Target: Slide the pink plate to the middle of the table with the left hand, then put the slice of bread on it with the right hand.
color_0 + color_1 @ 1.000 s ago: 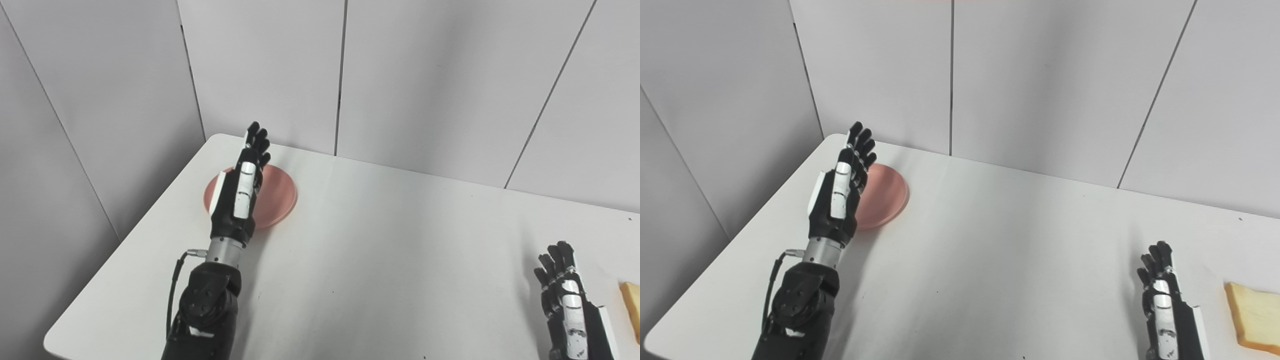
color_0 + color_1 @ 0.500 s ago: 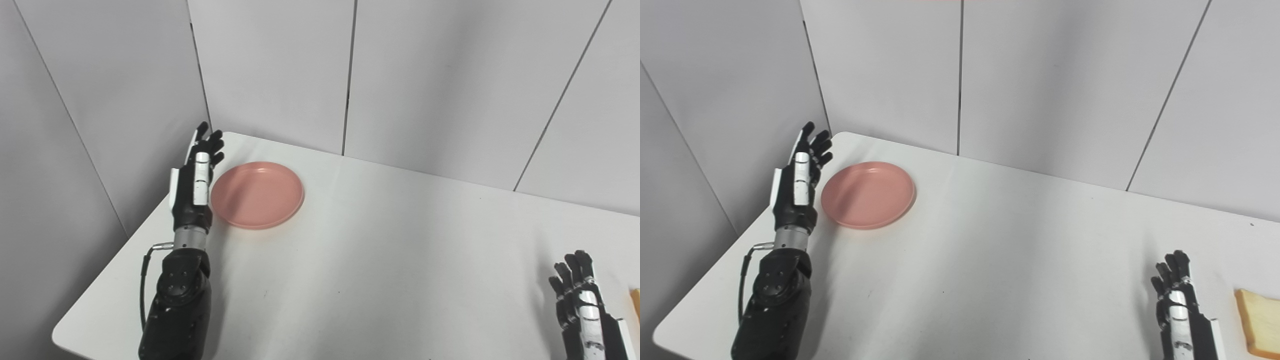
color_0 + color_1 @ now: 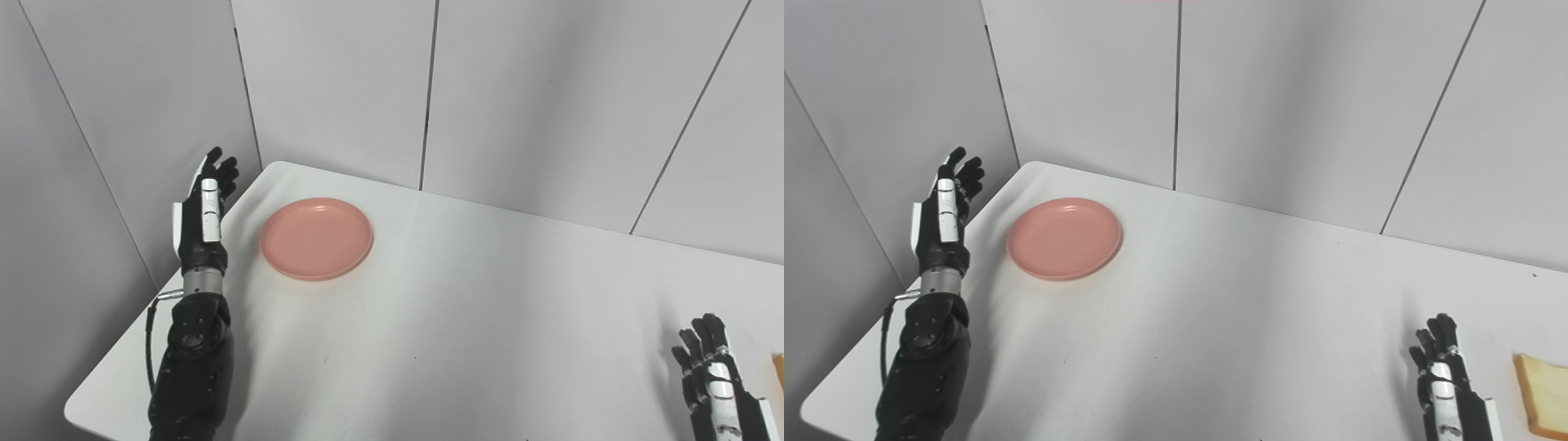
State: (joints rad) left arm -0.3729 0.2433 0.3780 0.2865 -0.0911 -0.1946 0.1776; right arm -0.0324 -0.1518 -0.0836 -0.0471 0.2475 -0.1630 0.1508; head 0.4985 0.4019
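Pink and smooth, the plate lies flat on the white table near its far left corner, well short of the middle. It is round and shallow with a low raised rim, right side up, with nothing on it. Being circular, it has no long axis and no facing direction.

The left hand is raised off the plate's left side, over the table's left edge, apart from the plate and not touching it. Its fingers are extended upward and slightly spread; it holds nothing. The forearm rises from the bottom left corner of the picture.

The slice of bread rests flat on the table at the near right, cut off by the frame edge. It is pale yellow with a darker crust line. The right eye view shows most of its left portion; the left eye view shows only a thin sliver at the right border, too little to judge its shape. Its long axis cannot be told.

The right hand stands just left of the bread, separated from it by bare table, fingers straight and pointing up, palm empty. Its lower part is out of frame in both views
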